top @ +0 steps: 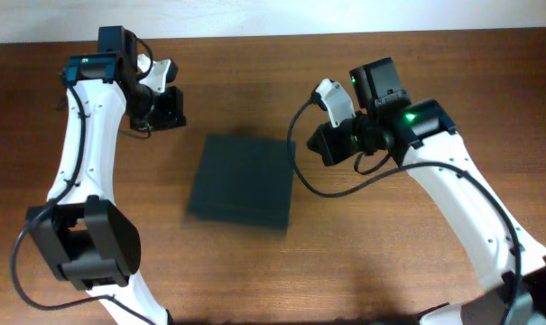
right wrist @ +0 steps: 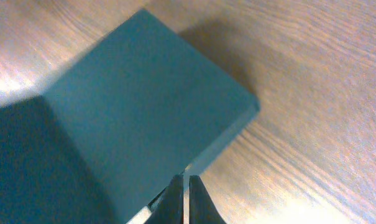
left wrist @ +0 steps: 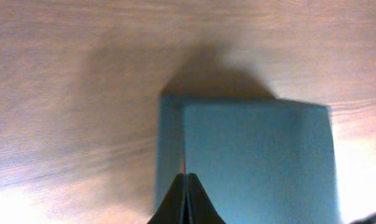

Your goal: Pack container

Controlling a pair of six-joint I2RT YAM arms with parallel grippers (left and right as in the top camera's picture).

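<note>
The container point(top: 242, 181) is a dark green matte box lying flat with its lid partly raised in the middle of the wooden table. My left gripper point(top: 169, 110) hovers off its far-left corner, fingers pressed together with nothing between them. My right gripper point(top: 319, 144) sits just off the box's right edge, also shut and empty. From the left wrist the container point(left wrist: 256, 158) fills the lower right, with the left gripper point(left wrist: 186, 177) over its near edge. In the right wrist view the container point(right wrist: 138, 106) lies ahead, the right gripper point(right wrist: 186, 180) at its edge.
The wooden table point(top: 363, 262) stretches around the box on all sides. Black cables loop from both arms, one hanging close to the box's right edge point(top: 301, 176). The left arm's base point(top: 83, 239) stands at the lower left.
</note>
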